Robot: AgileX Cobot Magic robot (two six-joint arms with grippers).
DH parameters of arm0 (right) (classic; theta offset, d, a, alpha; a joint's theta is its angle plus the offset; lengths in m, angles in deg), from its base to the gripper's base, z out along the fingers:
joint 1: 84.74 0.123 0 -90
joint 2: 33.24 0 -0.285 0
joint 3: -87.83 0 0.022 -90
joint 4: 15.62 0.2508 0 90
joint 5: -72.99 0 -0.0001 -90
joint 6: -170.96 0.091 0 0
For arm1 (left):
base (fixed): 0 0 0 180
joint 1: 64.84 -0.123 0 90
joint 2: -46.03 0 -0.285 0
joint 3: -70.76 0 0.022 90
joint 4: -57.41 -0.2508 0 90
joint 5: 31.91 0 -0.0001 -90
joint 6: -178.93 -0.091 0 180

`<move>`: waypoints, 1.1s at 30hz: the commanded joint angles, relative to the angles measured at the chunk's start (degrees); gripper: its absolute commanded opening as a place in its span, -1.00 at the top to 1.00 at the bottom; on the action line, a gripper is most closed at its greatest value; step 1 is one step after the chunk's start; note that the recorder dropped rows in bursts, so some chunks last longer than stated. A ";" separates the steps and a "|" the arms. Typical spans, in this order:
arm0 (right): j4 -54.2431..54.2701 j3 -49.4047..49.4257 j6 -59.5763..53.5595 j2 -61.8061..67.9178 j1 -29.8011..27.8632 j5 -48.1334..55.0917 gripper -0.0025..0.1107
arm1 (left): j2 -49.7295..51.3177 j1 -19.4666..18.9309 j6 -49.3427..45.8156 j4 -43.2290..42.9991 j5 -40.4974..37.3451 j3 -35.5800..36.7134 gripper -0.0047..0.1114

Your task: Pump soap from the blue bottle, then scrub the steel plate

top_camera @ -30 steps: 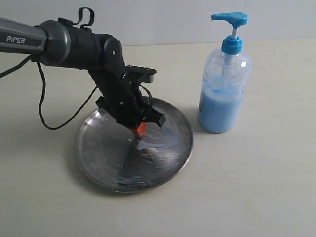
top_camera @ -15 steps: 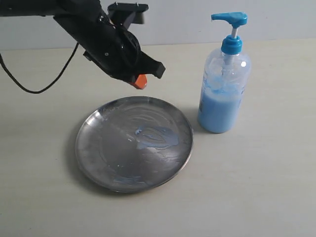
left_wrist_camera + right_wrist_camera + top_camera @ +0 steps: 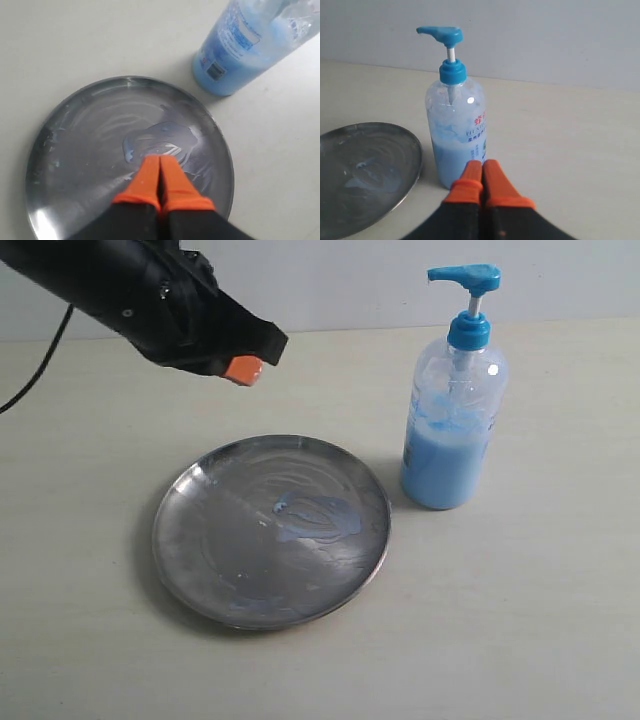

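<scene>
Exterior view: left pincer (image 3: pixel 243 370) clenched, empty, held clear of plate (image 3: pixel 200 540); soap (image 3: pixel 315 518) smeared mid-plate; bottle (image 3: pixel 452 430) stands just beside rim. Nearby, right pincer (image 3: pixel 481 167) clenched; tipping risked if bumped.

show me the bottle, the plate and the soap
bottle (image 3: pixel 445 460): exterior view, liquid-filled lower body
plate (image 3: pixel 195 540): exterior view, bare left side
soap (image 3: pixel 318 518): exterior view, middle of the smear

Top of blue bottle (image 3: pixel 240 55) off-frame
</scene>
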 commanded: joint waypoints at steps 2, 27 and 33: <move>2.55 0.20 -0.32 3.63 -0.22 -1.84 0.96 | -8.79 -0.15 -0.19 -0.31 4.58 7.37 0.92; 6.18 0.20 -10.62 5.36 -0.22 -2.57 0.96 | -53.45 -0.15 -0.31 -0.31 17.59 31.89 0.92; 6.18 0.20 -10.62 2.93 -0.22 -3.95 0.96 | -60.43 -0.15 -0.31 -0.31 19.53 36.29 0.92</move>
